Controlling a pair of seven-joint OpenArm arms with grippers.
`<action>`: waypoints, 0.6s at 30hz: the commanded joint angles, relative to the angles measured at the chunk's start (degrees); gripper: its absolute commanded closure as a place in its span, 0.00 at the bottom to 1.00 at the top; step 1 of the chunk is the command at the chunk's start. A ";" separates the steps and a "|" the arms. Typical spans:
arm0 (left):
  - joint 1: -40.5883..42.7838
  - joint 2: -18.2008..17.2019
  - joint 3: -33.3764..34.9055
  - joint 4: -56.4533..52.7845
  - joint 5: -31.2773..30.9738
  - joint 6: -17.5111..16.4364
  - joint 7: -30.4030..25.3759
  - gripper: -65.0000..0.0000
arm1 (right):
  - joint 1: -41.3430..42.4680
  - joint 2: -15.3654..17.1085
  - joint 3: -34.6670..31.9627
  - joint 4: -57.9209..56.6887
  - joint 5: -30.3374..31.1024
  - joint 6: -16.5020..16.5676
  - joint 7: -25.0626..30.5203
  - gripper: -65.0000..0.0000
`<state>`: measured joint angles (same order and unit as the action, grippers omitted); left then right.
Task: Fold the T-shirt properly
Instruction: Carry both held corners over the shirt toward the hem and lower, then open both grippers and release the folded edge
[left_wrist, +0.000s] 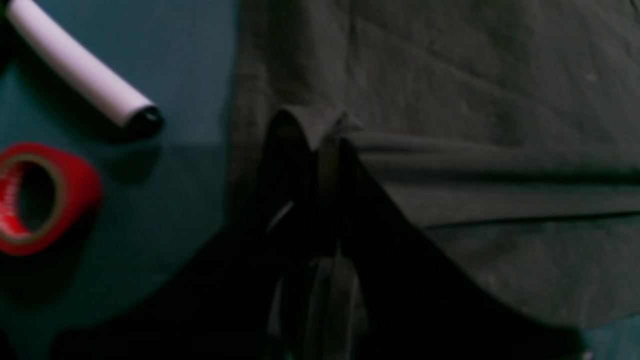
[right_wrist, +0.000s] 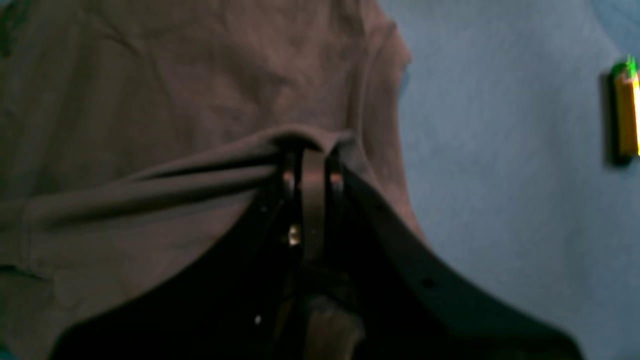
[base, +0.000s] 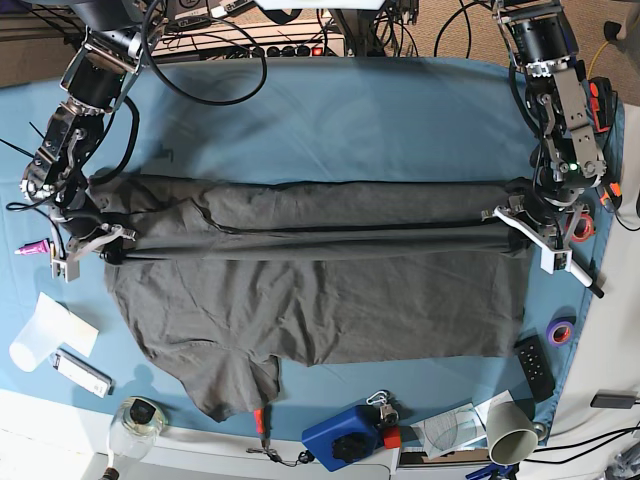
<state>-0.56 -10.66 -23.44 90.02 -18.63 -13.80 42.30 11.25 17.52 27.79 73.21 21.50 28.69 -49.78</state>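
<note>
A charcoal T-shirt (base: 320, 290) lies spread on the blue-covered surface (base: 350, 120), its far edge pinched in a taut fold by the left tool (base: 520, 215) and right tool (base: 100, 243), which should probably travel together, keeping that fold straight.

My base camera looks straight down from high above the blue tablecloth (base: 330, 120), taking in both my arms. My left wrist camera peers close along my left gripper (left_wrist: 320, 145) at the T-shirt (left_wrist: 475, 100) edge; my right wrist camera does likewise over my right gripper (right_wrist: 312, 150). All three views share the stretched shirt fold.
</note>
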 joint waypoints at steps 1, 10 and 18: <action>-1.70 -0.79 -0.28 0.13 -0.22 -0.35 -1.44 1.00 | 1.36 1.25 0.37 0.57 0.48 -0.20 2.47 1.00; -4.68 -0.79 -0.31 -0.96 0.00 -0.22 -1.27 1.00 | 3.28 1.25 0.37 0.17 -0.57 -0.13 3.72 1.00; -4.70 -0.81 -0.31 -0.98 0.00 -0.24 -0.81 0.83 | 3.54 1.40 0.37 0.17 -0.59 1.33 3.72 1.00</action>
<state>-4.03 -10.66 -23.42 88.20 -18.46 -14.20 42.81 13.37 17.54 27.79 72.36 20.78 30.17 -47.90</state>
